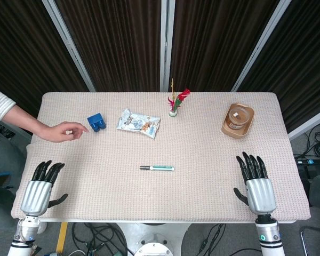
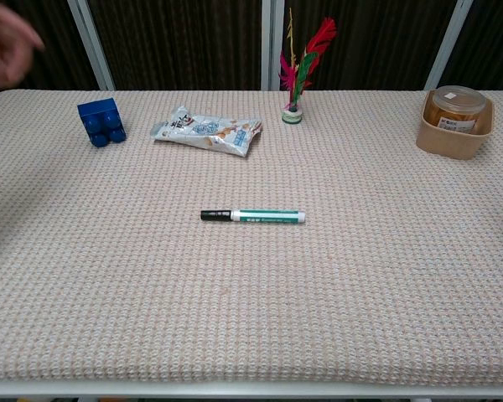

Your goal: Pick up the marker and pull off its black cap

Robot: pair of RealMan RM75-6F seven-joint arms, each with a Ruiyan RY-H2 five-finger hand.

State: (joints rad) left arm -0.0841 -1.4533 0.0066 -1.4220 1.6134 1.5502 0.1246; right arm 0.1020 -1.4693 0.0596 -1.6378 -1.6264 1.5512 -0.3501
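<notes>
Parking both hands at the near edge, fingers spread, holding nothing. Marker (image 1: pixel 157 168) lies crosswise between left hand (image 1: pixel 41 188) and right hand (image 1: pixel 256 182), slightly forward of both, cap (image 1: pixel 144 168) pointing left. I'd say right hand is marginally nearer.

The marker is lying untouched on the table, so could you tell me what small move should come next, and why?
Probably reach the right robot hand toward the marker: it lies flat mid-table, black cap pointing left, and both hands rest open at the near edge.
</notes>
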